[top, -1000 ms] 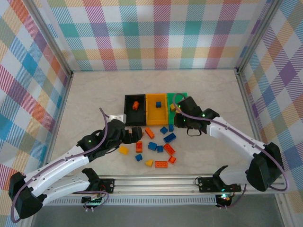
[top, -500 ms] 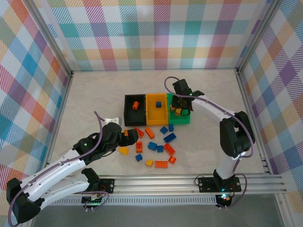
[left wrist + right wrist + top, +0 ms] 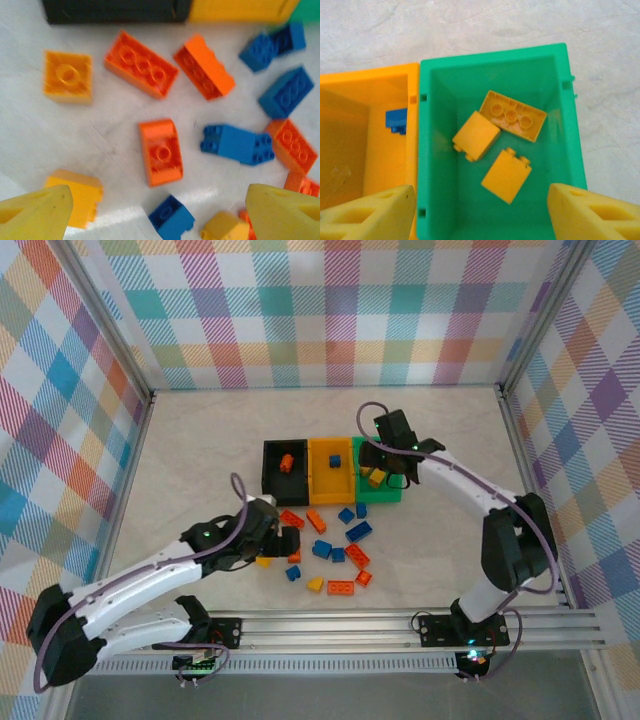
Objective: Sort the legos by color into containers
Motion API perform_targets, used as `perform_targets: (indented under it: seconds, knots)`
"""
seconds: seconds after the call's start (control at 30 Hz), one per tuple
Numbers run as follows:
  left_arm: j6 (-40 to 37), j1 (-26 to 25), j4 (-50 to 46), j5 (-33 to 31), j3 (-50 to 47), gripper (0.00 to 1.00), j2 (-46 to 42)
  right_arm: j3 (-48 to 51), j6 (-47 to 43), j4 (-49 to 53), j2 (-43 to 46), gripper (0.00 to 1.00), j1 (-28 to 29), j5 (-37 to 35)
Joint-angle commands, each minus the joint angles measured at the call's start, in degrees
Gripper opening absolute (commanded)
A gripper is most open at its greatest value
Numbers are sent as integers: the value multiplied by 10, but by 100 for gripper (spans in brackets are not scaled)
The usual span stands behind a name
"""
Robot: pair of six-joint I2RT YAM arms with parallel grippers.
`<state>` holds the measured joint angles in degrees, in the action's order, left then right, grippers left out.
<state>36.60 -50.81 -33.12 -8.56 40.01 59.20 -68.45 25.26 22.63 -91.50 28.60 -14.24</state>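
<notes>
Your right gripper (image 3: pixel 480 214) is open above the green plastic bin (image 3: pixel 432 165). Your left gripper (image 3: pixel 160 212) is open above small plastic bricks (image 3: pixel 161 152).

The green bin (image 3: pixel 492 54) holds 3 yellow legos (image 3: pixel 506 176); yellow-orange bin (image 3: pixel 370 74) has a blue brick (image 3: pixel 396 121); black bin (image 3: pixel 267 475) has 1 small brick (image 3: pixel 287 462), prob. orange-red. On beige marbled table (image 3: pixel 200 440) the loose bricks (image 3: pixel 161 152) are orange-red, blue, yellow. Behind, walls (image 3: pixel 320 310) w/ pastel plaid.
</notes>
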Motion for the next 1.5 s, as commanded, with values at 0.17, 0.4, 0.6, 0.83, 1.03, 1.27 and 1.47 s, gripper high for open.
perform_targets:
  seconds: [0.17, 0.4, 0.6, 0.83, 1.03, 1.27, 1.47]
  knots:
    - [0, -90, -8, -3, 17, 84, 118, 94, 27, -39, 64, 71, 10, 19]
    - [-7, -102, 18, -6, 17, 75, 171, 113, 30, -45, 79, 71, 10, 19]
    - [-1, -106, 29, 4, 11, 64, 198, 124, 33, -49, 85, 71, 10, 17]
    - [14, -112, 46, 14, -10, 47, 205, 125, 36, -54, 88, 71, 9, 15]
    - [21, -113, 46, 20, -12, 35, 191, 125, 36, -52, 89, 72, 8, 13]
    - [30, -112, 12, 21, 5, 27, 140, 135, 44, -55, 97, 72, 8, 14]
    - [4, -82, -19, 17, 75, 26, 114, 155, 54, -61, 117, 72, 7, 16]
